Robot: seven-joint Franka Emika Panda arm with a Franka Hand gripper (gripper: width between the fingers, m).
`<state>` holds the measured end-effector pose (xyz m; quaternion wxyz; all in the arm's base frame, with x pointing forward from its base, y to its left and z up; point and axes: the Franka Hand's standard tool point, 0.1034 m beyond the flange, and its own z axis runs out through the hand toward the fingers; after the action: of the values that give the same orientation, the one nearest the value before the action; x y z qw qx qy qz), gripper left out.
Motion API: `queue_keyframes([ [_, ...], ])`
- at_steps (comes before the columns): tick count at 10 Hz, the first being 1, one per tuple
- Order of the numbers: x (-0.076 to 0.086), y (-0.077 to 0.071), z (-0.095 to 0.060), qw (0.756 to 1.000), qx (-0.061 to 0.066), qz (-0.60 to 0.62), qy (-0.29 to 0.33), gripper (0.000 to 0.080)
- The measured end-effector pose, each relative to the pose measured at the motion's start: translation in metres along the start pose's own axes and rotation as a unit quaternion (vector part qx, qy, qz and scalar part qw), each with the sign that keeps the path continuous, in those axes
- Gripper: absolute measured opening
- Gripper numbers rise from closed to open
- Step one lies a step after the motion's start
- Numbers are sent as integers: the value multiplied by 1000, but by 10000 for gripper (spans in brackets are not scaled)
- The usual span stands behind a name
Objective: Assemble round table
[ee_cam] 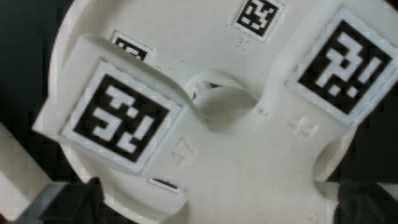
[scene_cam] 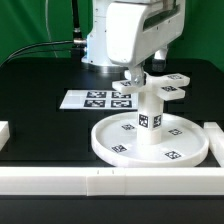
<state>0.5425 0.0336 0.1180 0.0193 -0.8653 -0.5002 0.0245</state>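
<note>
Seemingly stiff, light plastic, the cross (scene_cam: 153,88) rests atop the post (scene_cam: 148,121), not yet gripped by an end effector (scene_cam: 135,78) whose fingers are open.

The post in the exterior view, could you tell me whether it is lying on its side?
No, the post stands upright at the middle of the round disc, with the cross-shaped piece on top of it.

The white arm (scene_cam: 120,35) reaches straight down from above, wrist vertical. Its gripper (scene_cam: 137,74) points downward at mid-scene. The fingers are parted.
</note>
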Motion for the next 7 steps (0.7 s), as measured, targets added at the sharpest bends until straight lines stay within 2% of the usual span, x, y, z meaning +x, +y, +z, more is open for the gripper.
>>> queue_keyframes([
  [1,2,-1,-1,1000,-4,-28,3,648],
  [4,11,-8,1,999,-4,-40,6,649],
  [7,9,-8,2,999,-3,-41,5,649],
])
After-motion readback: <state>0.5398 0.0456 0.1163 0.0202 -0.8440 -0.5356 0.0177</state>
